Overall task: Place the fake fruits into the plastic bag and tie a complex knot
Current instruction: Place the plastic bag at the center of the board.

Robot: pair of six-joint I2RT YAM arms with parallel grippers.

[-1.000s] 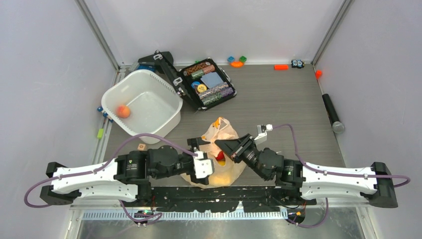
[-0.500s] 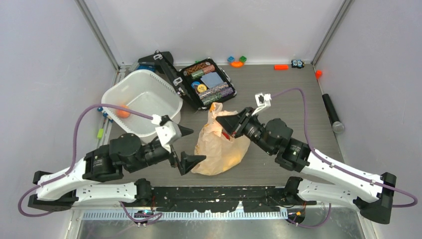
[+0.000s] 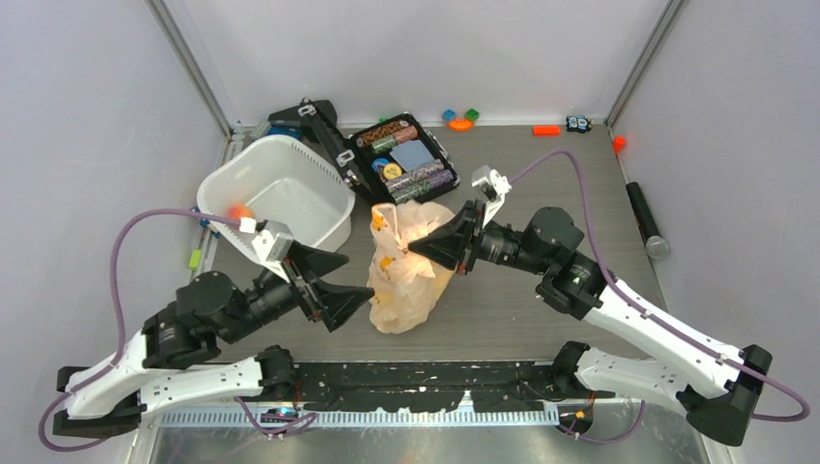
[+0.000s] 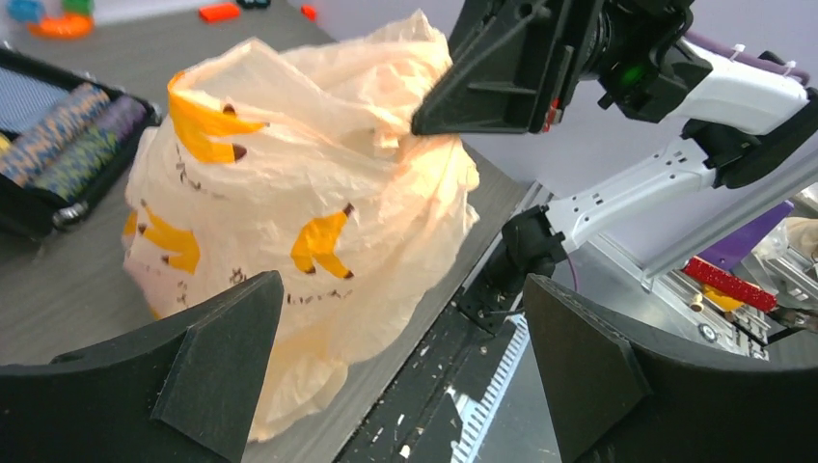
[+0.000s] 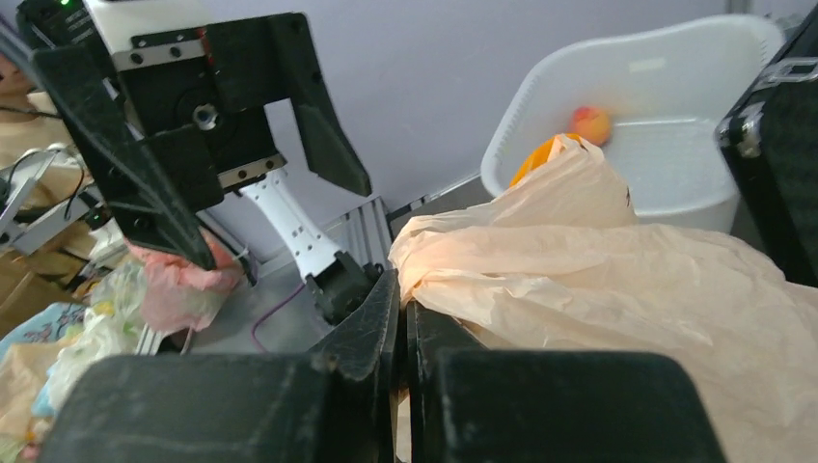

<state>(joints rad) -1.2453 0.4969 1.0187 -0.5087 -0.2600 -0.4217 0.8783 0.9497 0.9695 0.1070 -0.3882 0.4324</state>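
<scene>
The thin, crinkled, pale peach plastic bag with yellow-orange printed marks hung bulging above the middle of the grey wood-grain table; its small dark print was too crumpled to read. The right gripper had its fingers pressed together, pinching the bag's upper edge. The left gripper hung just beside the bag, fingers spread wide, holding nothing. A small orange fake fruit lay in the white plastic tub. Plain pale grey walls enclosed the table.
</scene>
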